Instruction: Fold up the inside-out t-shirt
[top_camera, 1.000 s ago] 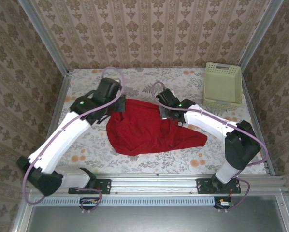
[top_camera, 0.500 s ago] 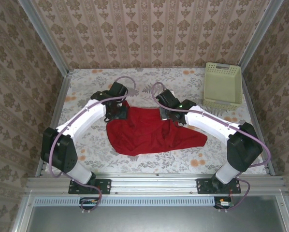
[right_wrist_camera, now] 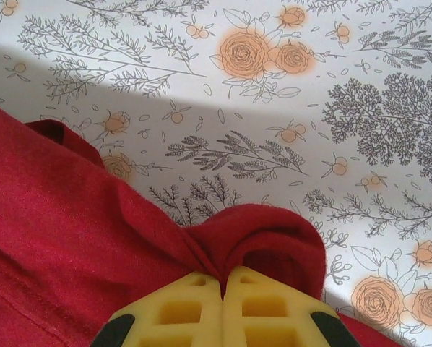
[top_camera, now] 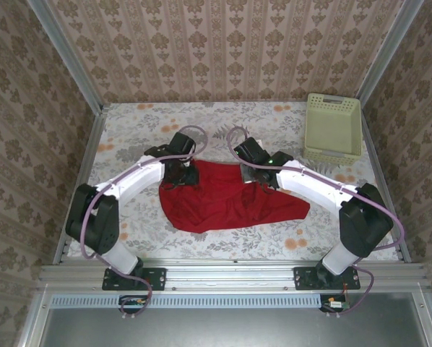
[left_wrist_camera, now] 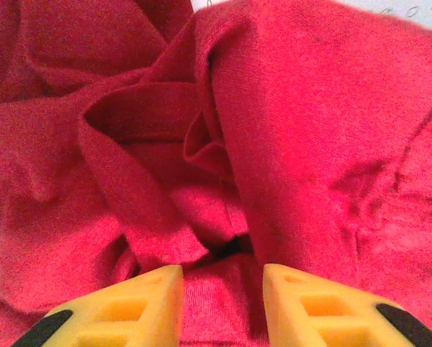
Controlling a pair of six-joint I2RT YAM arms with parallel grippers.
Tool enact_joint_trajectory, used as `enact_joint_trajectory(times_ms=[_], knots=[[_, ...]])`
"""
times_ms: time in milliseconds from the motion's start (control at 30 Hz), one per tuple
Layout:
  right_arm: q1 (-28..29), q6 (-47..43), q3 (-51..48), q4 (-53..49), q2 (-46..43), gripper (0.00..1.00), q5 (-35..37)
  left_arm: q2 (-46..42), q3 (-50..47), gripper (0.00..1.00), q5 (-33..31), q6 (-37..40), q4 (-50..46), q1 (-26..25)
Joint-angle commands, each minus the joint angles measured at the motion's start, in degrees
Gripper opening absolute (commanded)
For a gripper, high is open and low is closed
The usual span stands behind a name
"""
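Folding is barely begun: the shirt (top_camera: 227,199) lies crumpled mid-way across the table (top_camera: 274,123), with no neat fold made yet. Its long axis runs left to right, tapering toward the near right. The right gripper (right_wrist_camera: 223,278) pinches a far-edge fold. The left gripper (left_wrist_camera: 222,303) has its jaws apart over bunched cloth.

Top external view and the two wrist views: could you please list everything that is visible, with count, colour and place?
t-shirt: one, bright red, rumpled at the middle of the table
basket: one, pale green, far right corner of the table
table: one, white cover with orange flower print, under everything
walls: three, beige patterned paper, around the table
left gripper: one, yellow fingers, jaws apart over the t-shirt
right gripper: one, yellow fingers, shut on a fold of the t-shirt
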Motion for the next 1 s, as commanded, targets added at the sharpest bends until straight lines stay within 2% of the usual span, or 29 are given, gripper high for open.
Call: enact_joint_trajectory(times_ms=[0,167,300,433,600,800,867,967], knots=[[-0.3,1.3,-1.1,-0.4,-2.4,0.0,1.3,1.5,0.5,0.33,-0.2,-0.8,3.5,1.0],[-0.3,1.4,-1.9,-0.2,-2.7,0.0,1.5,4.9,0.4,0.29,2.7,-0.8,7.6,2.7],[-0.3,1.4,-2.0,-0.2,-2.6,0.0,1.4,5.5,2.0,0.29,6.5,-0.2,11.1,1.1],[-0.3,1.5,-2.2,-0.1,-2.4,0.0,1.5,6.7,5.5,0.31,5.0,0.8,9.9,-1.9],[-0.3,1.6,-2.2,0.0,-2.4,0.0,1.2,9.8,8.0,0.4,3.0,0.3,7.7,-2.2],[-0.3,1.4,-2.3,-0.2,-2.7,0.0,1.4,10.5,8.6,0.44,0.7,0.2,5.8,-2.1],[-0.3,1.5,-2.4,-0.2,-2.7,0.0,1.3,10.1,8.2,0.44,-0.3,0.4,5.0,-2.1],[-0.3,1.5,-2.4,-0.2,-2.5,0.0,1.4,8.9,7.1,0.38,-1.3,0.6,5.1,-2.0]])
